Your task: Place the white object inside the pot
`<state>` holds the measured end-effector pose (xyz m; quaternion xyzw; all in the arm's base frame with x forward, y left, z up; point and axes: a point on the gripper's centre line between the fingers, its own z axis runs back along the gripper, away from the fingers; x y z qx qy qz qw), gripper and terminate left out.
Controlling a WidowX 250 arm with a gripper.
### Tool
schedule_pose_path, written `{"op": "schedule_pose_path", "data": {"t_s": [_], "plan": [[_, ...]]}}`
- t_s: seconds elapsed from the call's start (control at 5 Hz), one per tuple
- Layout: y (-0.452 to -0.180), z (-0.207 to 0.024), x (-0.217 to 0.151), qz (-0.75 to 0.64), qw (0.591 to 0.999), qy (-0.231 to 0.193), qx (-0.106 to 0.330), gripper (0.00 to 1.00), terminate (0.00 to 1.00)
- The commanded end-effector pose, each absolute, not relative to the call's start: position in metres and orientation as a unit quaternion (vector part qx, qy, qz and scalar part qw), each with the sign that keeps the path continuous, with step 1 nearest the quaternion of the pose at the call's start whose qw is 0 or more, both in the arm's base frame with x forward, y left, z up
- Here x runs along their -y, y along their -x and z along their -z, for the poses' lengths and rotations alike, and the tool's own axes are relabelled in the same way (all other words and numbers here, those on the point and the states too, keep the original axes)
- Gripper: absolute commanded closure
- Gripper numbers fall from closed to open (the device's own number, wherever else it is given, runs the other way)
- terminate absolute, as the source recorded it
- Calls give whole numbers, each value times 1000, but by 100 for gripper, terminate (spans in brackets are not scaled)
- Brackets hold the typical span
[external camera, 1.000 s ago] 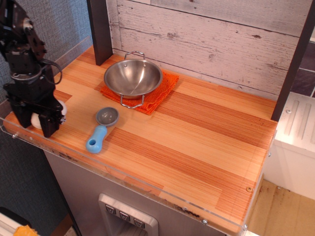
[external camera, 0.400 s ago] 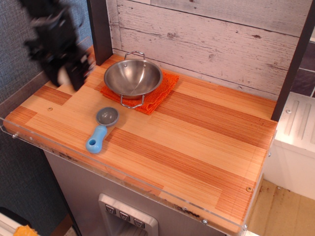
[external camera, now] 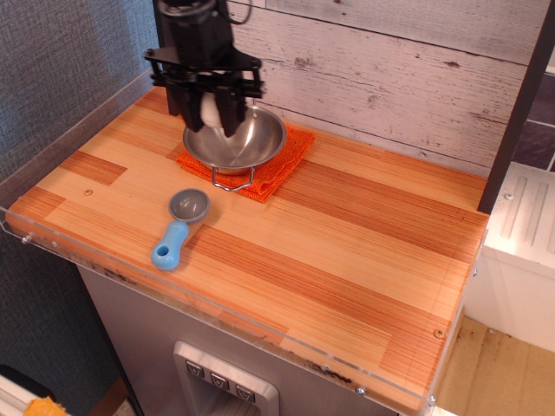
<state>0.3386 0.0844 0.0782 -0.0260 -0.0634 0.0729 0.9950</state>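
The shiny steel pot (external camera: 247, 143) with wire loop handles sits on an orange cloth (external camera: 282, 165) at the back of the wooden counter. My black gripper (external camera: 211, 117) hangs over the pot's left part, above its rim. It is shut on the white object (external camera: 210, 109), a small white lump that shows between the fingers. Its black band and red edge are hidden by the fingers.
A blue-handled grey scoop (external camera: 178, 227) lies on the counter in front of the pot. A dark post (external camera: 173, 61) stands behind the gripper, another at the right (external camera: 520, 113). A whitewashed plank wall runs along the back. A clear plastic lip edges the counter's front.
My gripper has carried the white object from the counter's front left corner, up and to the right, to above the pot. The pot and scoop have not moved.
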Motion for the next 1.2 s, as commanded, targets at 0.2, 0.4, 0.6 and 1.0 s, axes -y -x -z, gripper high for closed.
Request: {"op": "schedule_pose_path", "data": {"t_s": [0.2, 0.4, 0.6, 1.0], "plan": [[-354, -86, -91, -81, 993, 7, 81, 0, 0], [-351, -93, -93, -69, 995, 1, 75, 0, 0], [-345, -105, -88, -53, 996, 0, 78, 0, 0], [-310, -134, -68, -42, 996, 6, 81, 0, 0]]}}
